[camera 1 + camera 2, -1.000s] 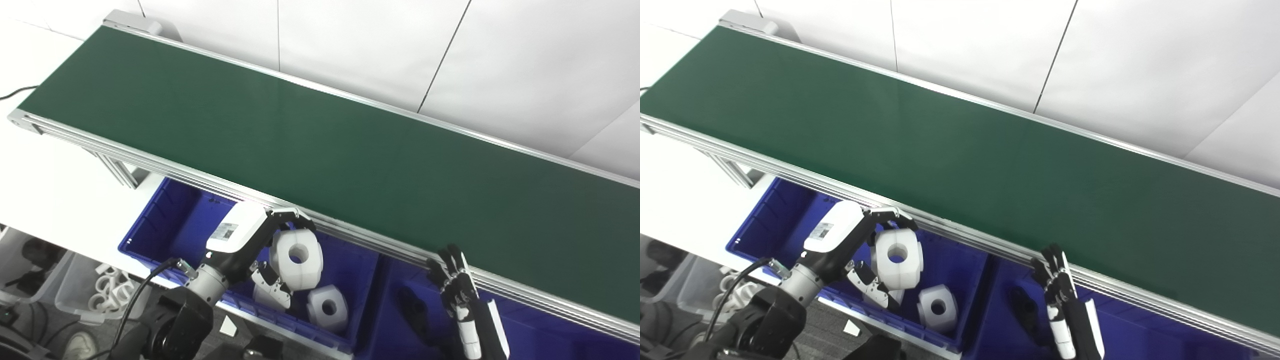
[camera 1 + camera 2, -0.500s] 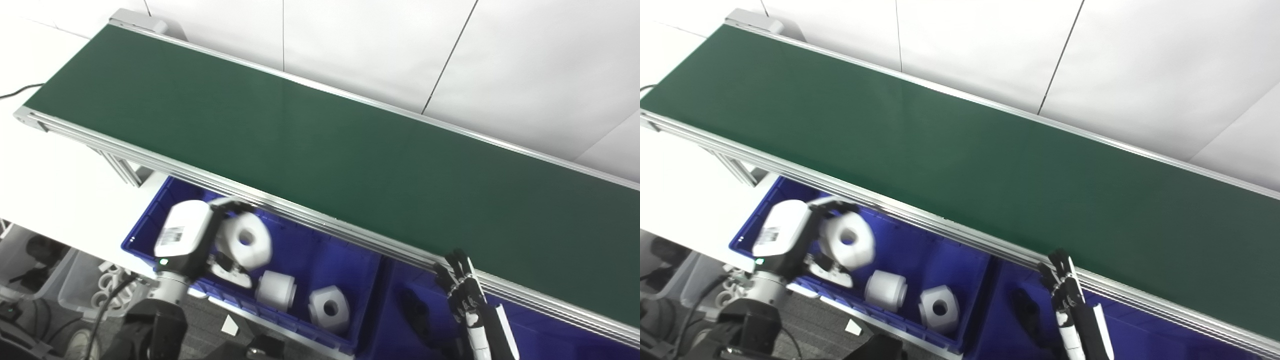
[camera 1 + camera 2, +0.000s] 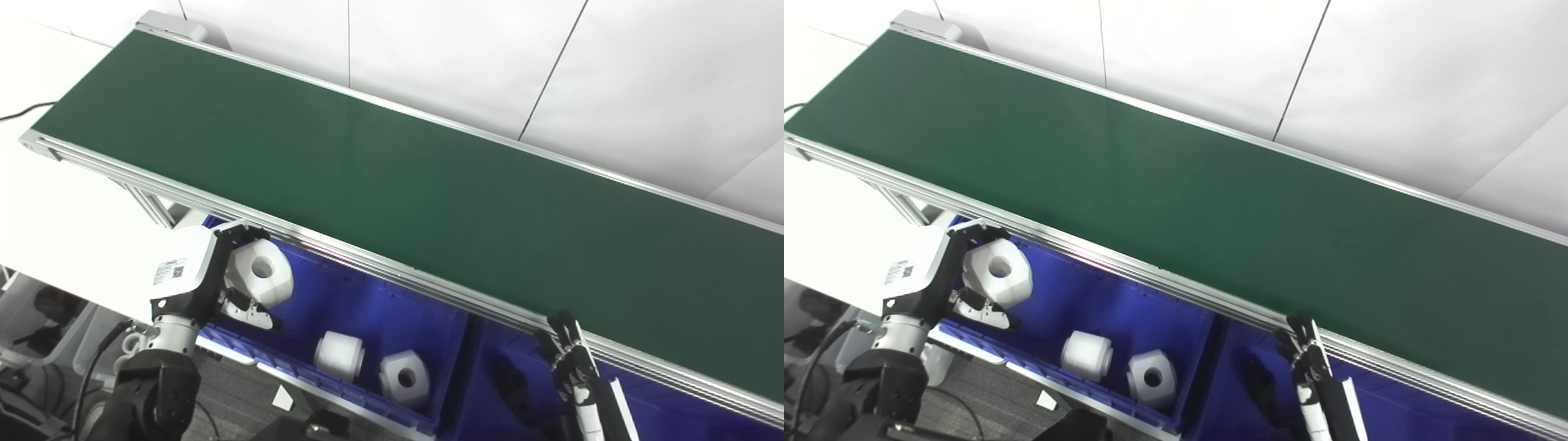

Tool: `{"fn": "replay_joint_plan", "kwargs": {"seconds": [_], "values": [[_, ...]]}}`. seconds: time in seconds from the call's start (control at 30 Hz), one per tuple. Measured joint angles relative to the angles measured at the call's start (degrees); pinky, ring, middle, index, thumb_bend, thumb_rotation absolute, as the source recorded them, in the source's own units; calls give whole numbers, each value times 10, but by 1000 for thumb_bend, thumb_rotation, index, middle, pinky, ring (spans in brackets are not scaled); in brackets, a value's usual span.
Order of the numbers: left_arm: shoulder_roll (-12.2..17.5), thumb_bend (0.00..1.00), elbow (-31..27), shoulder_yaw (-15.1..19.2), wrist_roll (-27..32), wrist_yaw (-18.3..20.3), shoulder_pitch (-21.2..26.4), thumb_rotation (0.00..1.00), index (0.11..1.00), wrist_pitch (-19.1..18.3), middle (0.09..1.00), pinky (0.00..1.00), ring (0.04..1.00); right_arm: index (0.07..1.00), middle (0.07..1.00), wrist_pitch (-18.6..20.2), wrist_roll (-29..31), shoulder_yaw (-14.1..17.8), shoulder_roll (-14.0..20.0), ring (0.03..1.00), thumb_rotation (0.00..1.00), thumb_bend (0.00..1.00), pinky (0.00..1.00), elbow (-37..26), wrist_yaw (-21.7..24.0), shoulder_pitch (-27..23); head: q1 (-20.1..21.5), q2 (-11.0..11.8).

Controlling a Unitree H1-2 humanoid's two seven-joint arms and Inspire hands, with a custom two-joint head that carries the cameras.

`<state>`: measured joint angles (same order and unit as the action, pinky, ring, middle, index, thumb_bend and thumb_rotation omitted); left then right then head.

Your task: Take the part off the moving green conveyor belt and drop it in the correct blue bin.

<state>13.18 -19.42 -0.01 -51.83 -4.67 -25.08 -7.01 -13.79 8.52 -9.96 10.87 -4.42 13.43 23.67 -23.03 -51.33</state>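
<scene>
The left hand is wrapped around a white part, a chunky faceted block with a round hole through its middle. Dark fingers hook over the top of the part and a lighter thumb presses in from below, so the part is gripped and lifted clear of anything under it. The hole faces up and toward the camera.

Directly under the held part lies the left end of a blue bin. Farther along the bin floor, to the right of the left hand and lower in the picture, two more white pieces rest side by side: a plain round one lying on its side, and just beside it a faceted one with a hole, much like the gripped part. They sit close together, well apart from the hand.

Just above the left hand runs the silver rail of the green conveyor belt, which stretches diagonally from the upper left to the right edge. Its surface is bare green throughout.

The right hand rises from the bottom edge with its fingers straight, slightly spread and pointing up, their tips overlapping the belt's rail. It holds nothing. It stands over a second blue bin, and to its left a dark object lies in that bin; its shape is too dim to make out.
</scene>
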Motion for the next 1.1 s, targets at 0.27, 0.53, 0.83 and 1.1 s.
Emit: {"fn": "replay_joint_plan", "kwargs": {"seconds": [0.27,0.53,0.83,1.1], "values": [[9,1000,-25,-23,-82,84,-3,492,887,-40,934,974,934,1000,972,0,0,0,1,920,888,856,926,-1,0,0,6,-3],[9,1000,-34,-29,-87,86,-4,517,922,-41,944,977,940,1000,968,1,3,0,1,920,871,837,922,-6,0,6,6,-5],[4,1000,-27,-34,-70,44,-3,487,932,-19,952,989,946,1000,967,1,-1,0,1,917,880,850,910,-6,1,6,18,-4],[-2,1000,-71,-50,-7,33,26,515,957,23,955,970,949,1000,968,1,-4,-1,-12,923,861,833,900,2,1,-8,71,11]]}}
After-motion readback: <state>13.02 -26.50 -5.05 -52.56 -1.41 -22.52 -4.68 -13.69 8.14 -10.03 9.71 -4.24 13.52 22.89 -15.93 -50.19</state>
